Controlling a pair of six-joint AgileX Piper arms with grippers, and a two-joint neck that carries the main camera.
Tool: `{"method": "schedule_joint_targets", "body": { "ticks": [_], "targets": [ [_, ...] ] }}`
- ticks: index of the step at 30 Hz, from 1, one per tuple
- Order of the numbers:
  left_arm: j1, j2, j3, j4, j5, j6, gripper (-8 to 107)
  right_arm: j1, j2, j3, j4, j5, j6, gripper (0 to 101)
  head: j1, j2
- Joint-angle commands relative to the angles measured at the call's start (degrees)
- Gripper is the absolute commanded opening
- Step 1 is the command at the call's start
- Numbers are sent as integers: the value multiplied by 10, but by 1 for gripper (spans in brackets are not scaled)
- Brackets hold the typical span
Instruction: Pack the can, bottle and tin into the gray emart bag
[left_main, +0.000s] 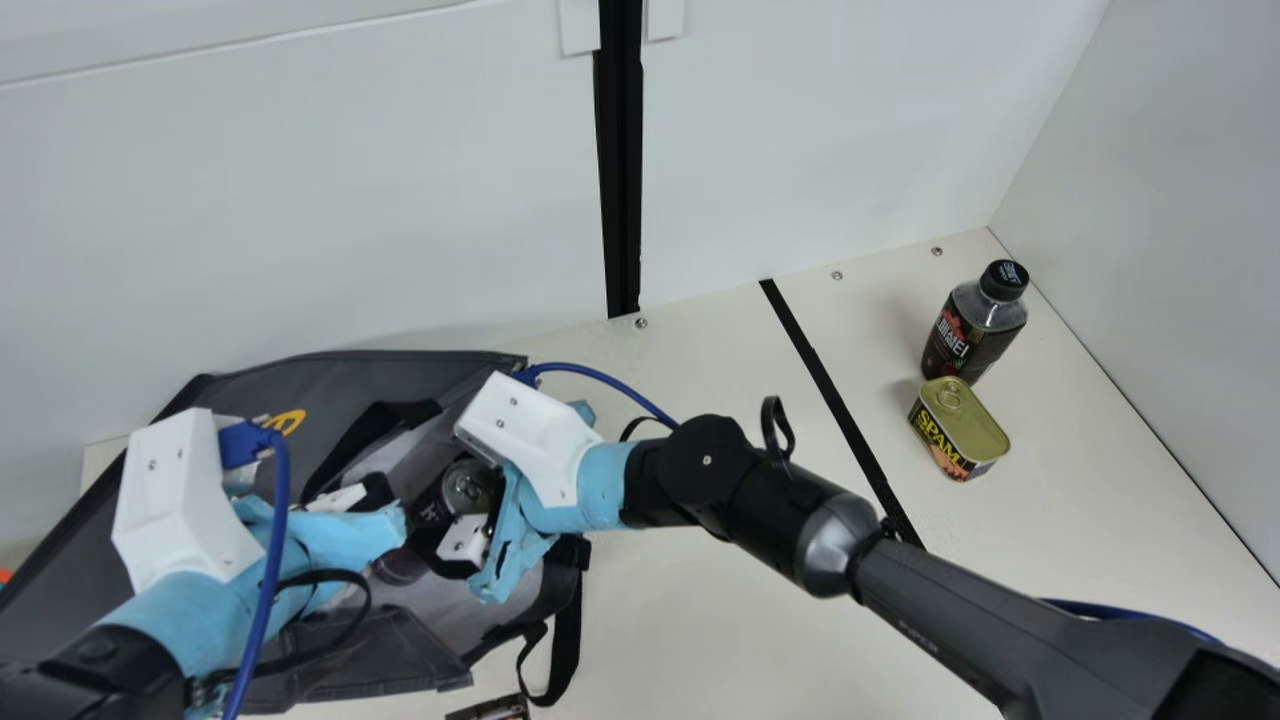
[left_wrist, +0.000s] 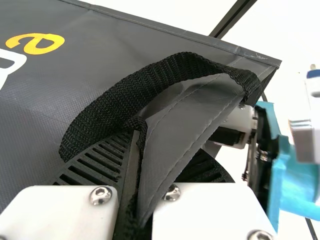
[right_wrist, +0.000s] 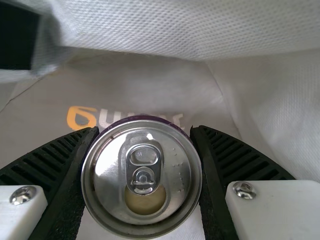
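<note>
Inside the open mouth of the gray bag (left_main: 455, 368), at lower left in the main view, my right gripper (left_main: 452, 515) holds the dark purple can (left_main: 466, 484). In the right wrist view the can's silver top (right_wrist: 142, 175) sits between the ribbed fingers of my right gripper (right_wrist: 145, 132), over the bag's pale lining. My left gripper (left_main: 375, 492) is at the bag's opening; in the left wrist view my left gripper (left_wrist: 152, 167) pinches the bag's edge and black strap (left_wrist: 165, 72). The bottle (left_main: 970, 330) stands at the right, just behind the tin (left_main: 960, 430).
White panels (left_main: 400, 180) rise behind and at the right of the table (left_main: 700, 620). Black tape (left_main: 835, 390) runs between the bag and the bottle. My right arm stretches low across the table. A dark printed item (left_main: 495, 709) lies at the front, below the bag.
</note>
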Motion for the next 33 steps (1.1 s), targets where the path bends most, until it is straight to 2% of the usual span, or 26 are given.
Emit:
{"method": "schedule_joint_targets", "body": {
  "ticks": [1, 13, 33],
  "targets": [
    [0, 0, 0, 0, 0, 0, 10, 2, 6, -4, 7, 1, -5, 0, -13, 0],
    [0, 0, 0, 0, 0, 0, 10, 14, 38, -31, 45, -7, -29, 0, -13, 0],
    [0, 0, 0, 0, 0, 0, 10, 12, 37, -29, 41, -3, -33, 67, -13, 0]
  ]
}}
